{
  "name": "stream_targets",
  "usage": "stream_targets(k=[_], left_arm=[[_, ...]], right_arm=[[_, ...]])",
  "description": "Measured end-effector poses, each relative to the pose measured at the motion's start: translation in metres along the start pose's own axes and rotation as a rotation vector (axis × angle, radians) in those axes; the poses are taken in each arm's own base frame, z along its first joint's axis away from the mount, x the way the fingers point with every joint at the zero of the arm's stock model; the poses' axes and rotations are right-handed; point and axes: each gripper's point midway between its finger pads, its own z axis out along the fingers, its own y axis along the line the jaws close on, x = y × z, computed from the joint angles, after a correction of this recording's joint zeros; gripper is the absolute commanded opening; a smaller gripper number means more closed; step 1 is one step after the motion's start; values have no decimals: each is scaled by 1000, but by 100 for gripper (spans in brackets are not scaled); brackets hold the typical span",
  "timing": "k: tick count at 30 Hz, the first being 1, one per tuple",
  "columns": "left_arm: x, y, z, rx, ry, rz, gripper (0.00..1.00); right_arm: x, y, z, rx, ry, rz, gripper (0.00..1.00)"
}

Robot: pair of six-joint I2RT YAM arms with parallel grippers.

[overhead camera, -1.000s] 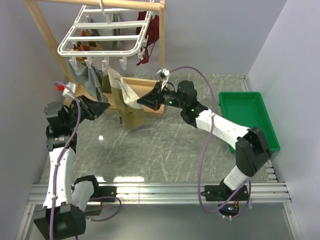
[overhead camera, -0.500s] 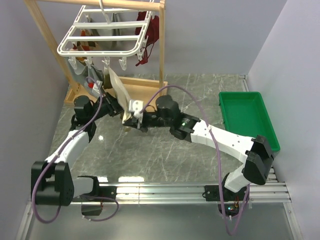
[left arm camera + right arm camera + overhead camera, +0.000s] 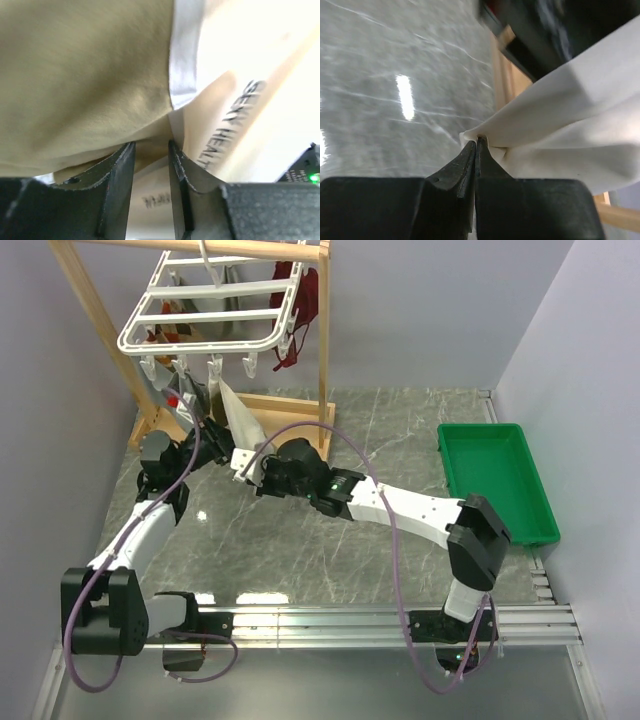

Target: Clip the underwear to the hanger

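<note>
The left arm has moved right and the right arm left and down in the frame, under the hanger (image 3: 200,344). The underwear (image 3: 235,420) hangs there, soft, light and limp. The right tool (image 3: 476,142) pinches a fold of its pale band. The left tool (image 3: 150,147) stands narrowly parted at the tan cloth. I judge the firmer band edge is the best place to hold.

Left end effector (image 3: 151,146): two dark, ridged fingers (image 3: 117,185) rising from the lower edge, tips a narrow gap apart.
Underwear (image 3: 85,75): tan cloth, up close, filling the area above and left of the fingers. A fold dips into the gap at the fingertips; whether it is pinched cannot be told.
White strip (image 3: 182,50): runs down the cloth directly above the right finger.
Cream band (image 3: 235,125): dark printed lettering, above and right of the right finger.
Green light (image 3: 314,177): far right, on a dark housing (image 3: 302,167).
</note>
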Motion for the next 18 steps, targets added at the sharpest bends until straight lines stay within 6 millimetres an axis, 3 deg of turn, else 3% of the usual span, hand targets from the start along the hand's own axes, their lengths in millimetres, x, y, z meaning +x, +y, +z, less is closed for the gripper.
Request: stream_targets(k=[10,13,18], left_arm=[[-26,34,-29,-130,-66,-11,45],[-30,37,-35,-141,-65,-4,50],[-30,34,-50,-149,-48,21,57]], right_arm=[[48,-27,29,155,146,5,0],[55,-31,32,178,163,7,0],[48,-38,33,209,144,17,9]])
